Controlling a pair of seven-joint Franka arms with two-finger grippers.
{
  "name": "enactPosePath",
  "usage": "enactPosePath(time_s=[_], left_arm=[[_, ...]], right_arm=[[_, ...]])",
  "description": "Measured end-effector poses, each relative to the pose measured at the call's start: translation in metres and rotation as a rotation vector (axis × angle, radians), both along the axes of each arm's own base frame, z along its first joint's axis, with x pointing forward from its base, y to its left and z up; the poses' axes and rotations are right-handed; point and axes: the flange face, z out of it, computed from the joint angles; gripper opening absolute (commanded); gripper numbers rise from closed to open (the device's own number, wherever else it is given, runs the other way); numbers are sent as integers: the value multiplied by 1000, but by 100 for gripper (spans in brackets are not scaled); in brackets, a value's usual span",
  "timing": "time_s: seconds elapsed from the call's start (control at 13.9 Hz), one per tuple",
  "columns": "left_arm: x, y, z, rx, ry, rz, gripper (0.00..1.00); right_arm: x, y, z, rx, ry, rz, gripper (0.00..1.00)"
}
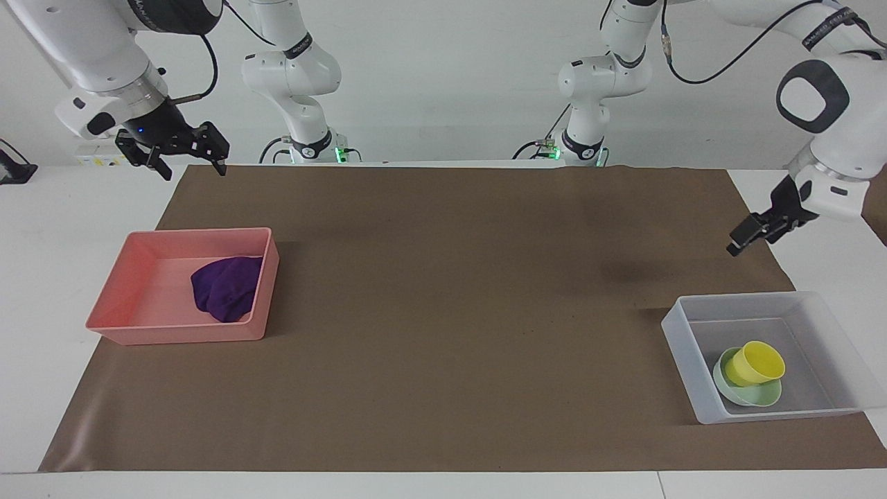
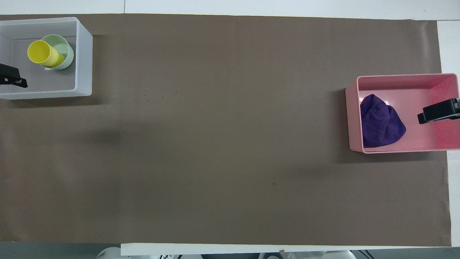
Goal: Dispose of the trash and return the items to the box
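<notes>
The yellow cup (image 1: pixel 759 362) stands tilted in the mint-green bowl (image 1: pixel 757 398) inside the translucent box (image 1: pixel 682 339) at the left arm's end of the table. The overhead view also shows the cup (image 2: pixel 41 53), the bowl (image 2: pixel 67 49) and the box (image 2: pixel 84 64). My left gripper (image 1: pixel 743 240) is open and empty, raised well above the box; only its tip (image 2: pixel 14 81) shows from overhead. The purple cloth (image 1: pixel 225 287) lies in the pink tray (image 1: pixel 173 333). My right gripper (image 1: pixel 190 163) is open and empty, high over the pink tray, waiting.
A brown mat (image 1: pixel 443 291) covers most of the table. From overhead, the right gripper (image 2: pixel 436 112) shows over the pink tray (image 2: pixel 354 118), beside the cloth (image 2: pixel 381 122). The two arm bases stand at the robots' edge of the table.
</notes>
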Motion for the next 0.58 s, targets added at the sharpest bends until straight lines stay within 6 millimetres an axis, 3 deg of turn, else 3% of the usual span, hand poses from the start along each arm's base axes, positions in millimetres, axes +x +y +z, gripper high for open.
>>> enactPosePath(time_s=[0.22,0.43,0.58], left_arm=[[-48,-40,33,1,31,-90,100],[-56,-81,40,63,22,-201,100],[-50,-82,49,66,2,-242,100]], right_arm=[[0,0,0,0,0,0,100],[0,0,0,0,0,0,100],[0,-1,0,0,0,-2,100]])
